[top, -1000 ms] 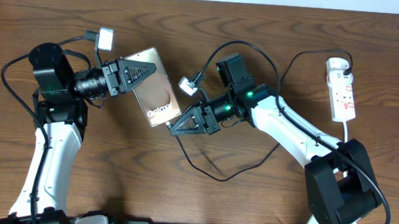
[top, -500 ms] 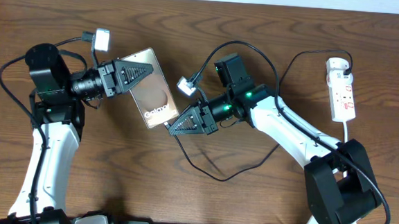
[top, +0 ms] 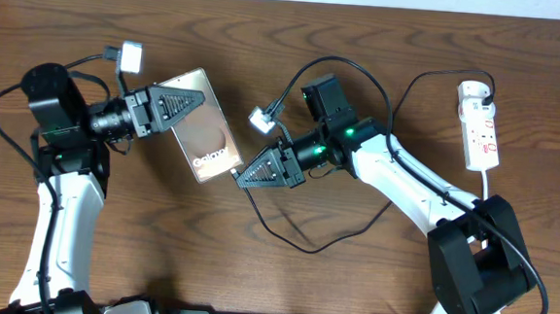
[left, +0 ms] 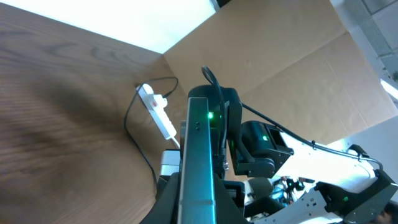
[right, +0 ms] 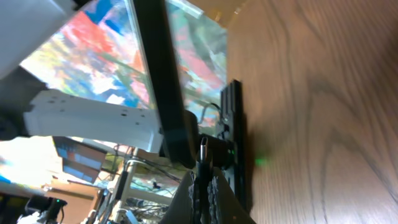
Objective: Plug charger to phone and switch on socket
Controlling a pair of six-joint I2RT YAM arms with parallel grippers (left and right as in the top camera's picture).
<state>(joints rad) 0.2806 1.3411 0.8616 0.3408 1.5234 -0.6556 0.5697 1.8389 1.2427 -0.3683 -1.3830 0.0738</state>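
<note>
The phone (top: 204, 128), bronze-backed with white "Galaxy" lettering, is held above the table in my left gripper (top: 196, 96), which is shut on its upper end. In the left wrist view its dark edge (left: 199, 149) runs up from the jaws (left: 199, 208). My right gripper (top: 242, 178) is shut on the plug tip of the black charger cable (top: 290, 237), a short gap right of the phone's lower end. In the right wrist view the tip (right: 203, 149) sticks out of the jaws (right: 203, 180) just right of the phone's lower end. The white socket strip (top: 479, 128) lies far right.
The black cable loops across the table under my right arm and runs up to a white adapter (top: 472, 91) at the strip's far end. The strip's white cord (top: 488, 184) runs down towards the right arm's base. The strip also shows in the left wrist view (left: 157, 112).
My left arm has drawn the phone to the left, opening a small gap between its lower end and the plug tip. The right gripper has stayed nearly still.
</note>
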